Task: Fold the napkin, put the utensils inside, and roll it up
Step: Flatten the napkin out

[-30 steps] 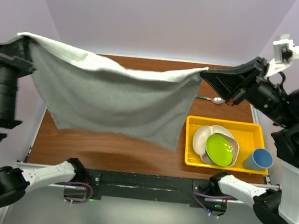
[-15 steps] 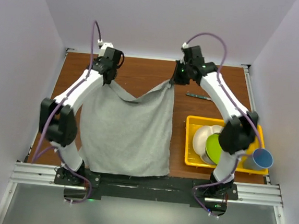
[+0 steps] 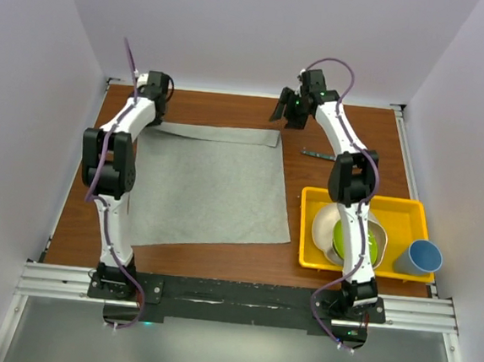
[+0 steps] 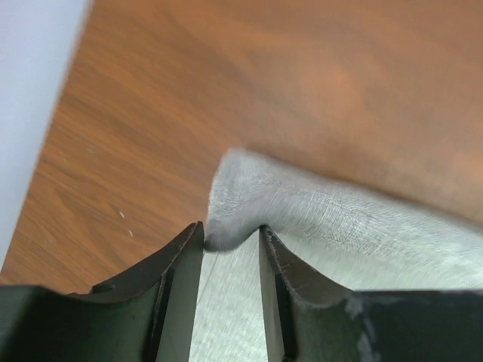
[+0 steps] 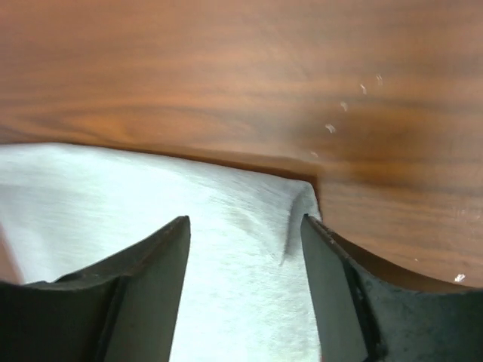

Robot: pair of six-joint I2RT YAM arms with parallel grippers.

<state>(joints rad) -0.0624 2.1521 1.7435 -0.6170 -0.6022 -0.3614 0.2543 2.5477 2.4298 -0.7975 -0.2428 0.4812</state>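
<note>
Napkin lies spread flat on the wooden table, a light grey square covering the middle and left of the board, its near edge running slightly askew and its far edge straight across. My left gripper is down at the far left corner of the cloth. Its jaws stand a little apart, and that corner sits bunched up in a small hump between the tips, touching both, with the rest of the cloth running off toward the right. My right gripper is at the far right corner with its jaws wide apart and holding nothing. The corner lies on the wood between them, with one small raised crease close to the right finger. The spoon rests on bare table just right of the napkin's far right corner, apart from the cloth, lying roughly left to right. Nearer on the right side sits a yellow tray holding pale dishes with a green bowl on top. A blue cup stands at the tray's near right corner.
</note>
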